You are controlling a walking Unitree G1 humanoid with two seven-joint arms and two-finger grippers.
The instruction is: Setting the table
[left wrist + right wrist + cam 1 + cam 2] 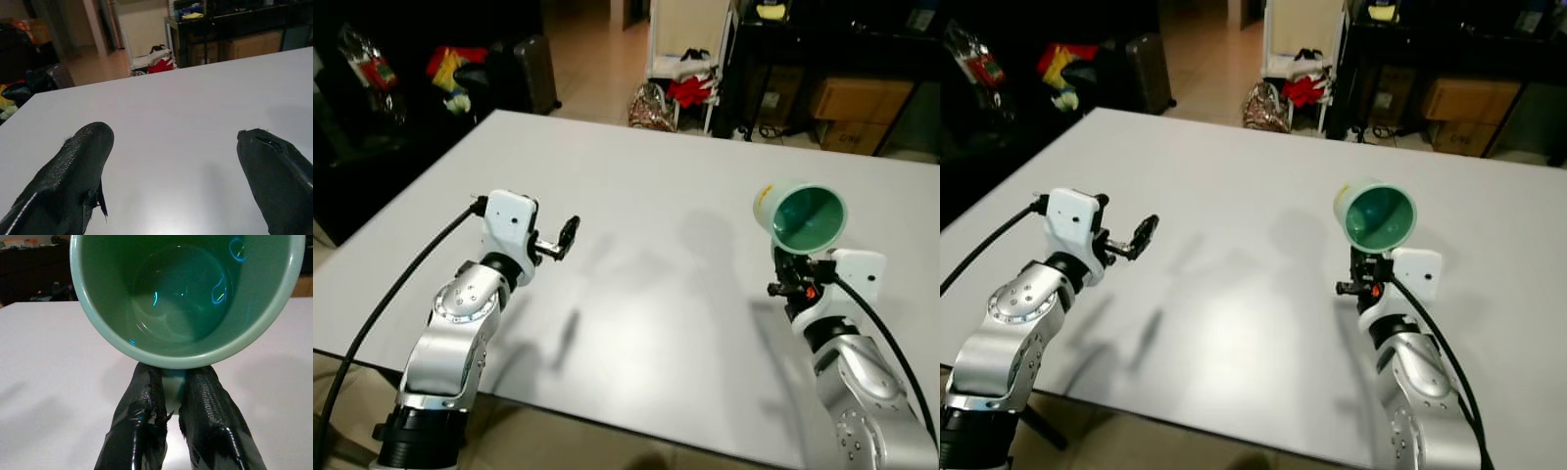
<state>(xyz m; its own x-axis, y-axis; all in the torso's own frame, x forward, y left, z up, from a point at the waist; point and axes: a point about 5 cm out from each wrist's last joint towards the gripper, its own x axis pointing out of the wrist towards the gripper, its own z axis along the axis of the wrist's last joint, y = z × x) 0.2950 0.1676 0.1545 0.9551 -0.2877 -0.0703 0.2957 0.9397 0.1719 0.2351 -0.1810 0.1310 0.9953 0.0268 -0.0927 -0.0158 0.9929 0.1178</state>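
Here, the right gripper [172, 387] was raised above the white table [646, 196] on its right side, its fingers pinched on a green mug [800, 217] tipped toward the camera. The left gripper [566, 235] hovered over the left side, fingers spread apart, holding nothing.

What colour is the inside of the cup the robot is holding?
Green. The cup, pinched by the right gripper, shows its glossy green inside best in the right wrist view.
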